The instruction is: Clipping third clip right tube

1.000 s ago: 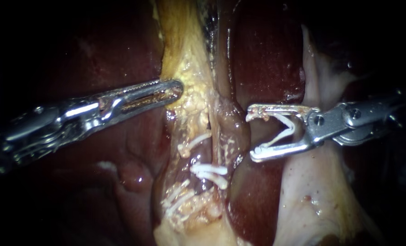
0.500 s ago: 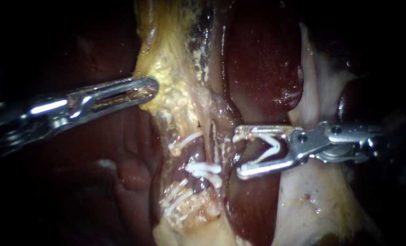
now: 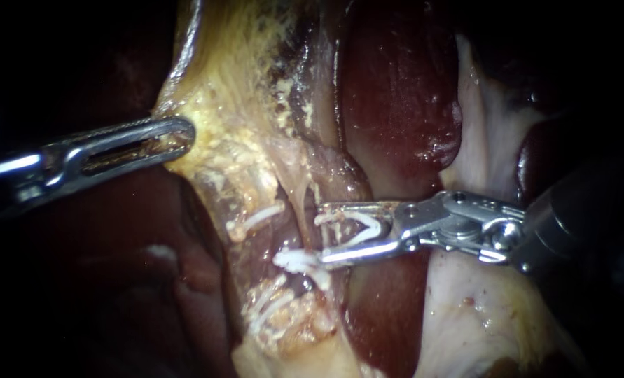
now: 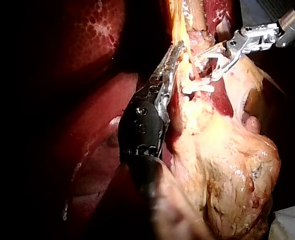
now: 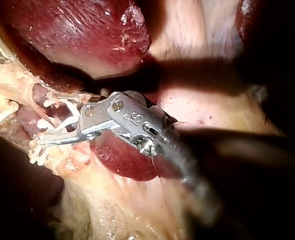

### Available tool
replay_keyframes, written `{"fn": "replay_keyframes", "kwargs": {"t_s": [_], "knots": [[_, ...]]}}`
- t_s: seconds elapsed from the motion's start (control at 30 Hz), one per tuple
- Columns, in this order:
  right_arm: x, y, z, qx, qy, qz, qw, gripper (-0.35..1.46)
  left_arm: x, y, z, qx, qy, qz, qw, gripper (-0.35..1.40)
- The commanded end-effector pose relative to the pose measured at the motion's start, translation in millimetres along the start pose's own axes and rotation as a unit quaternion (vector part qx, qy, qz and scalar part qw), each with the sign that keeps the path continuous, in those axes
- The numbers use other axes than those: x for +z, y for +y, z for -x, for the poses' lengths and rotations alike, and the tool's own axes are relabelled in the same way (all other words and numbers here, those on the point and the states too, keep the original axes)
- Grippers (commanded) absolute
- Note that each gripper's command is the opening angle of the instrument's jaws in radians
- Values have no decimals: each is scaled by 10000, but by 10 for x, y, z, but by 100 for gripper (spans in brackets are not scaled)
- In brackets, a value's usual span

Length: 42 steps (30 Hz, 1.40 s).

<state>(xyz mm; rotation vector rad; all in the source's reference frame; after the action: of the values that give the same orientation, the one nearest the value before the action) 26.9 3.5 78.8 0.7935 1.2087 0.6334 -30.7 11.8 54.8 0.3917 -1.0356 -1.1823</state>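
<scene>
My left instrument (image 3: 178, 136) comes in from the left, its jaws shut on the yellow fatty tissue (image 3: 234, 126) and holding it stretched leftward; the left wrist view shows the same hold (image 4: 176, 51). My right instrument (image 3: 321, 233) carries an open white clip (image 3: 368, 225) seated between its two jaws, which stand apart. These jaws reach across the brownish right tube (image 3: 340, 175), just above two white clips (image 3: 297, 260) closed on it. In the right wrist view the jaws (image 5: 42, 120) straddle the tube beside those clips.
Another white clip (image 3: 255, 218) sits on the left tube, and more clips (image 3: 269, 308) lie lower on the fatty stump. Dark red liver (image 3: 396, 105) lies behind the tubes. Pale tissue (image 3: 480, 315) lies under the right instrument's shaft.
The left instrument has drawn the yellow tissue further left. The right instrument has moved left and down, from beside the tube to across it, and its jaws stand closer together.
</scene>
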Motion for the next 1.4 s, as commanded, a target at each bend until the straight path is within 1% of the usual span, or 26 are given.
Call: {"fn": "replay_keyframes", "kwargs": {"t_s": [0.03,0.13,0.2,0.3,0.37,0.4,0.47,0.53,0.63,0.73,0.83,0.97,1.07,1.17,1.27,1.3,1.4], "knots": [[5,1,0,17,-3,33,10000,60,0,0,0,3,1,0,10000,-35],[15,4,0,46,-35,-9,10000,60,0,0,0,3,1,0,10000,-35],[21,4,0,41,-31,-119,9999,60,-1,1,0,4,2,-3,10000,-35],[28,3,0,27,70,-343,9994,60,-1,1,0,4,3,-5,10000,-35],[31,1,-2,9,197,-545,9983,60,-1,2,0,5,3,-6,10000,-35],[33,-1,-4,30,273,-673,9974,59,-1,3,0,6,3,-6,10000,-35],[35,-4,-8,51,389,-821,9958,59,-1,5,0,7,4,-9,10000,-35],[37,-8,-12,129,475,-994,9938,58,-1,7,0,8,5,-11,10000,-35],[37,-14,-15,287,515,-1244,9905,54,-1,10,0,9,1,0,10000,-35],[39,-17,-18,422,549,-1460,9869,53,-1,14,0,10,-3,10,10000,-35],[43,-18,-21,530,527,-1549,9851,51,0,17,0,12,-3,8,10000,-35],[52,-16,-24,621,618,-1646,9825,51,2,20,-1,16,-4,9,10000,-35],[56,-15,-27,659,657,-1665,9816,50,3,21,-2,17,-5,9,10000,-35],[55,-15,-34,681,692,-1677,9810,49,3,21,-2,17,-5,9,10000,-35],[50,-14,-44,729,774,-1635,9808,48,3,21,-2,17,-6,9,10000,-35],[48,-14,-49,752,832,-1626,9803,48,3,21,-2,17,-6,9,10000,-35],[43,-12,-56,786,876,-1587,9803,46,3,21,-2,17,-6,10,10000,-35]]}}
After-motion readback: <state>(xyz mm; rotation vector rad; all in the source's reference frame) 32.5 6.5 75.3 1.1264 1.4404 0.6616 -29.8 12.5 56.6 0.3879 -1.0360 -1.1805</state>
